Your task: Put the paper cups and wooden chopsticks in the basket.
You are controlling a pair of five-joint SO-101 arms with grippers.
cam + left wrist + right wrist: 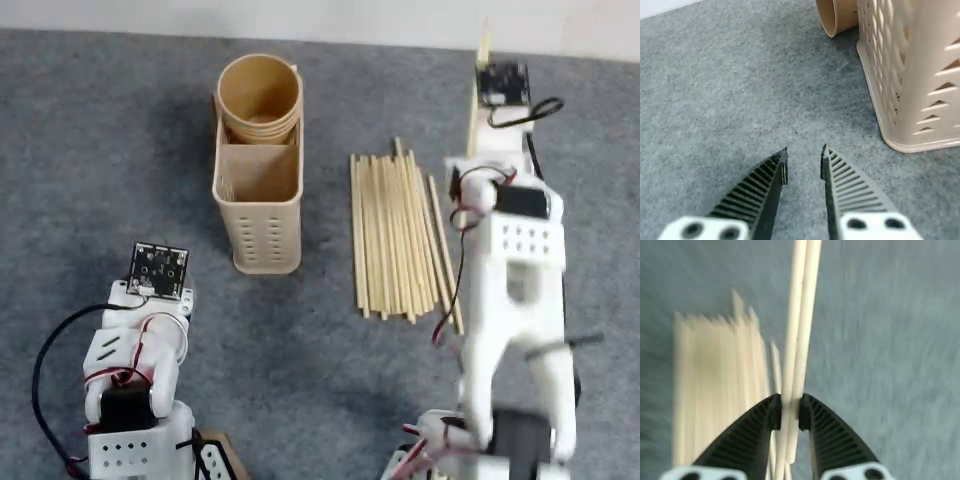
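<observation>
While most of the pale wooden chopsticks (395, 235) lie side by side in a loose row on the grey carpet (120, 150), right of the basket (262, 240), the right gripper (788, 412) is clamped on what looks like a pair of chopsticks (801, 315) at the row's far right end, their tips pointing far. The beige slotted basket has two compartments, and nested tan paper cups (258, 95) stand in the far one. At near left, the left gripper (804, 160) hangs with fingers parted over the carpet, close to the basket.
</observation>
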